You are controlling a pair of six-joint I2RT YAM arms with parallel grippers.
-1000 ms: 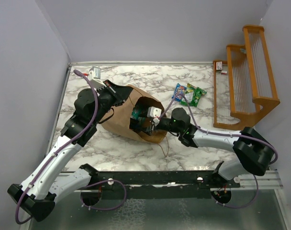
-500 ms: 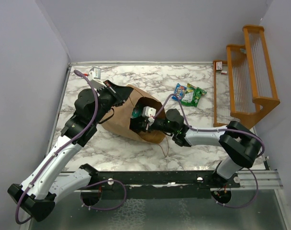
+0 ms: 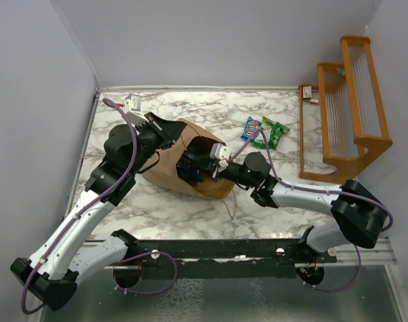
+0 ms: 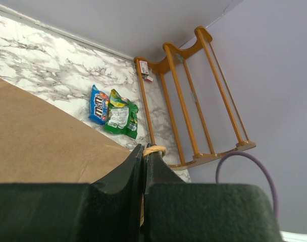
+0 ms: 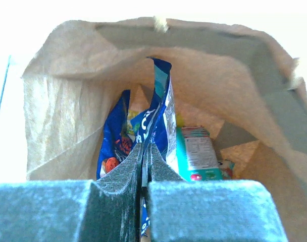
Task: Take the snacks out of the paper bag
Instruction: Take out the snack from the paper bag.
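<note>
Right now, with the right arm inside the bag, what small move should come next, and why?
Probably draw the right arm back out of the bag. Its jaws are shut on a blue packet, a teal packet lies beside it, and the left jaws pinch the handle, steadying the bag.

Orange wooden rack point(image 3: 372, 142) at right wall, white marble tabletop point(image 3: 258, 104)
</note>
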